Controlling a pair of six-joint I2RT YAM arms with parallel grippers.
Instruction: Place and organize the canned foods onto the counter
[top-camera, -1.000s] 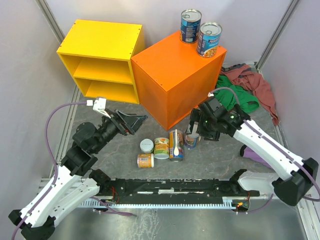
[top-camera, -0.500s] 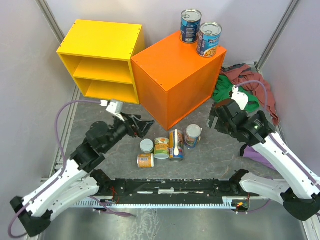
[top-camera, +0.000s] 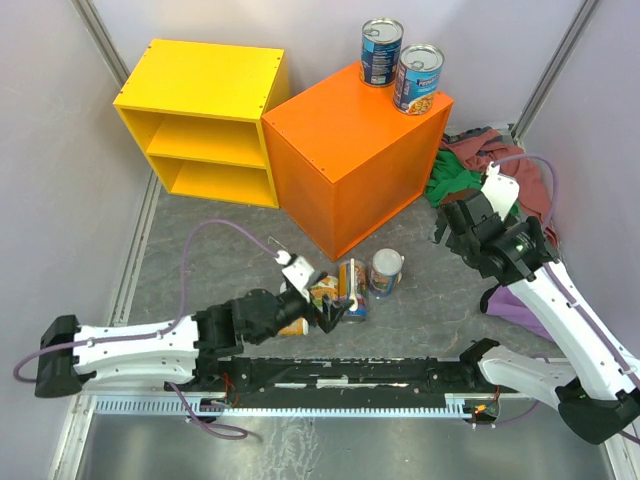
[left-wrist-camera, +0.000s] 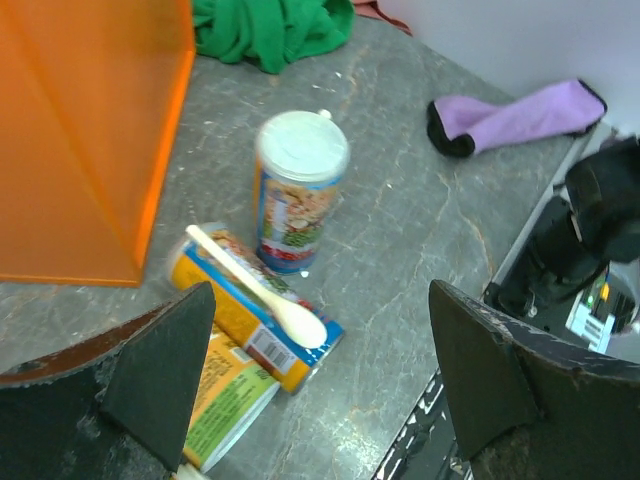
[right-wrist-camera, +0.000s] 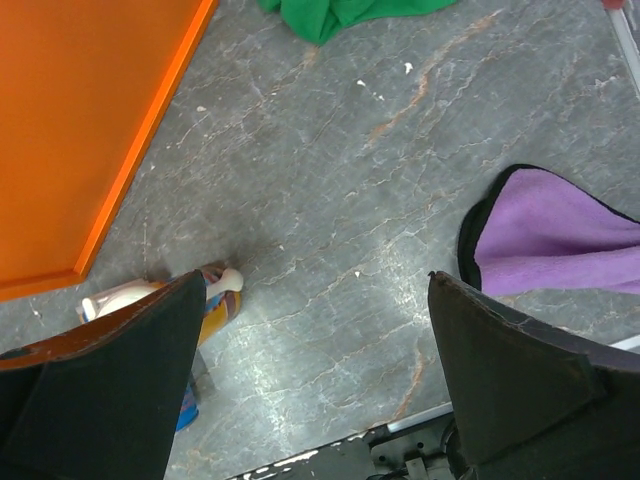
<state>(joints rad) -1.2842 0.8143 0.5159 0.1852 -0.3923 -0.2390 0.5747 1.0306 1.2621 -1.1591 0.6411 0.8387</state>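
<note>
The left gripper (top-camera: 332, 310) is held well above the table with its fingers (left-wrist-camera: 160, 370) spread wide and nothing between them. The lying can (left-wrist-camera: 250, 325), on which a white spoon (left-wrist-camera: 262, 290) is rested, is found just ahead of the fingers, with its long axis turned slantwise to their gap, and the upright can (left-wrist-camera: 297, 195) is seen just beyond it. The right gripper (right-wrist-camera: 318, 280), also spread and empty, is kept well apart to the right, so the left arm is judged the nearer one, while two cans (top-camera: 381, 50) are already stood on the far corner of the counter (top-camera: 340, 150).
</note>
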